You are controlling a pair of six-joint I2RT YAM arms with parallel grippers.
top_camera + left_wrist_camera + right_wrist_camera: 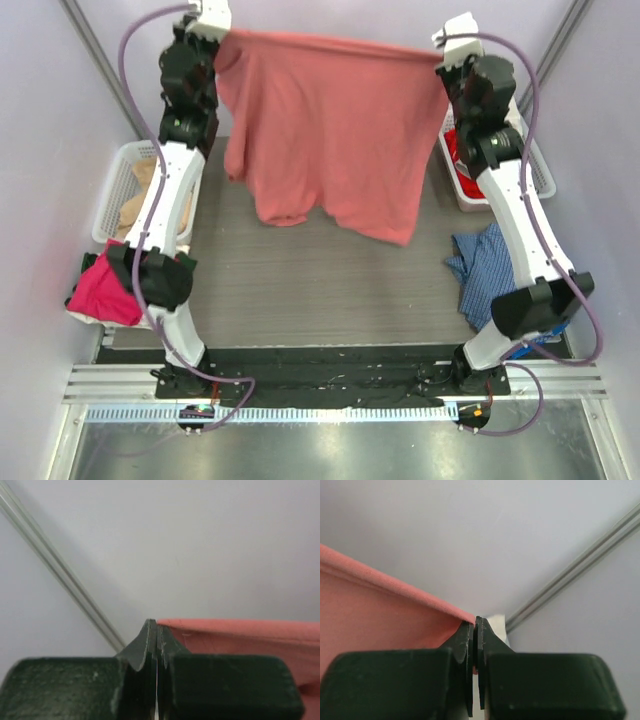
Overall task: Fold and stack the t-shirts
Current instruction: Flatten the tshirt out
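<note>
The salmon t-shirt (330, 130) hangs in the air above the far half of the bench (330, 290), its top edge pulled taut between both arms. The left pincer (156, 635) is clamped on one end of that edge and the right pincer (476, 630) on the other. This looks like the spreading-out step. Next, it likely needs laying flat on the bench without bunching.

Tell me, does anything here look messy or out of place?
Yes. A crumpled blue checked cloth lies loose on the right of the dark grey table, and a magenta-pink shirt droops over its left edge. The held-up salmon-red t-shirt hangs lopsided.
</note>
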